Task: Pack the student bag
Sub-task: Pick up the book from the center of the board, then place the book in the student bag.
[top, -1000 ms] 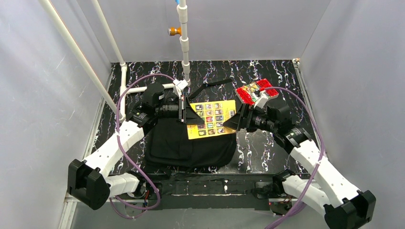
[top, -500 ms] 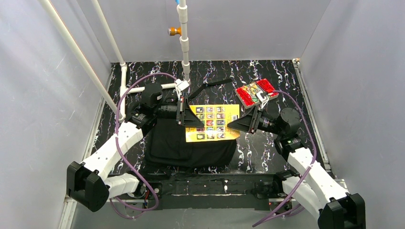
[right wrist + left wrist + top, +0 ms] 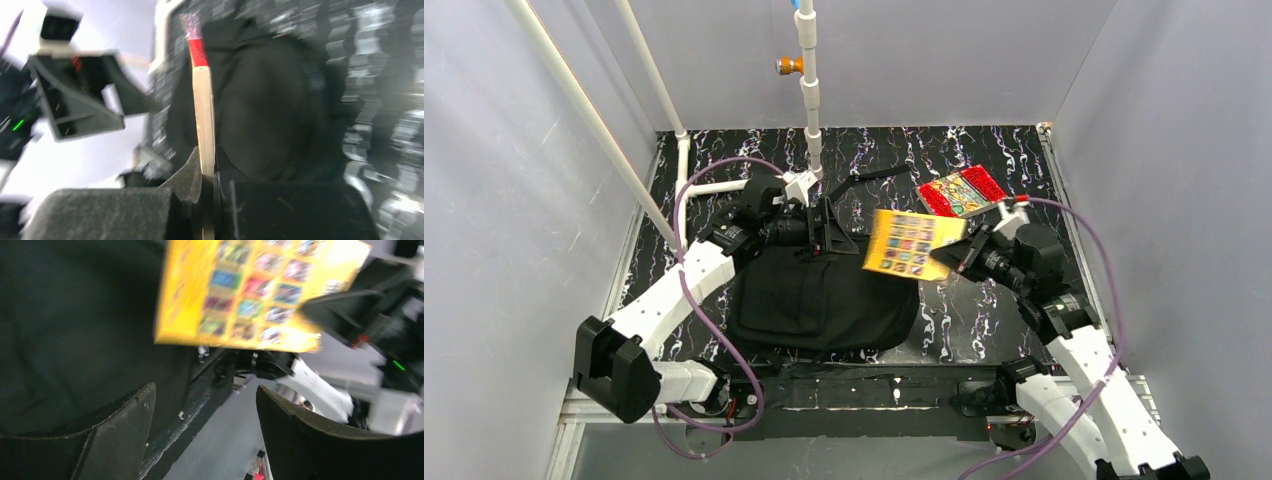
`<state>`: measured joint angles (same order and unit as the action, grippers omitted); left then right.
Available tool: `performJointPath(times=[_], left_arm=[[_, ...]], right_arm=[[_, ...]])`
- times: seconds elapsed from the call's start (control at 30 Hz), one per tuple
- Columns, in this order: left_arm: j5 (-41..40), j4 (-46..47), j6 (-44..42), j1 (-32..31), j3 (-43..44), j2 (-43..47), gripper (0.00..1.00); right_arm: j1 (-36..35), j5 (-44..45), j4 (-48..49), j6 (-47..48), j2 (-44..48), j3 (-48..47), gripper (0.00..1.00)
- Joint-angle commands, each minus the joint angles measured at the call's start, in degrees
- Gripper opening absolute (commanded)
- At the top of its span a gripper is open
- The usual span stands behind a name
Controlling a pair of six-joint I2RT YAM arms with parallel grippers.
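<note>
Now the right gripper (image 3: 965, 250) has its jaws clamped on one edge of the yellow book (image 3: 911, 243), and the right wrist view shows that book edge-on, a thin pale spine with a red tip pinched tight between the two fingers (image 3: 192, 172). The book hangs tilted in the air, its grid of little pictures facing up, with its free end reaching toward the student bag (image 3: 824, 305). That bag lies flat on the black marbled table (image 3: 944, 150) between the two arms, a big dark oval filling the middle of the top view, a strap trailing off its far side. Over at the bag's far edge sits the left gripper (image 3: 832, 228), jaws spread wide with nothing between them; from its wrist camera both dark fingers (image 3: 120, 435) frame the shot, black bag fabric (image 3: 75, 330) to one side and the yellow book (image 3: 255, 290) floating above, blurred. The two grippers face each other across the book, near but apart. Beyond the right gripper, a red book (image 3: 961, 191) rests flat on the table, well clear of the bag. Behind it all stands a white pipe (image 3: 809, 90), upright at the table's far side.
</note>
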<state>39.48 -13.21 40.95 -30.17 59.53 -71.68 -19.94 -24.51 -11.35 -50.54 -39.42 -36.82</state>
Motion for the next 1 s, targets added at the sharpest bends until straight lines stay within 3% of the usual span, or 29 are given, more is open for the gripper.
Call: performJointPath(times=[0.0, 0.23, 0.33, 0.57, 0.8, 0.97], left_arm=[[-14.1, -10.9, 0.9, -1.1, -0.1, -1.5, 0.73], [-21.5, -13.6, -4.1, -11.1, 5.1, -5.1, 0.76], [-29.5, -18.0, -6.0, -17.9, 10.1, -9.3, 0.73], [-47.2, -26.1, -11.3, -32.2, 22.5, -24.2, 0.75], [-48.6, -29.3, -13.1, -35.4, 32.9, -36.9, 0.77], [-54.5, -32.3, -15.1, -35.7, 36.9, -42.1, 0.73]], right_arm=[[0.5, 34.7, -28.7, 9.9, 5.8, -12.1, 0.01], [0.4, 51.2, -35.5, 15.4, 12.3, -20.3, 0.01], [0.4, 51.6, -36.8, 15.7, 12.5, -20.6, 0.01], [0.4, 51.7, -36.1, 16.4, 14.6, -21.4, 0.01], [0.4, 52.8, -36.1, 17.6, 16.3, -21.8, 0.01], [0.3, 51.6, -36.9, 17.4, 16.6, -21.2, 0.01]])
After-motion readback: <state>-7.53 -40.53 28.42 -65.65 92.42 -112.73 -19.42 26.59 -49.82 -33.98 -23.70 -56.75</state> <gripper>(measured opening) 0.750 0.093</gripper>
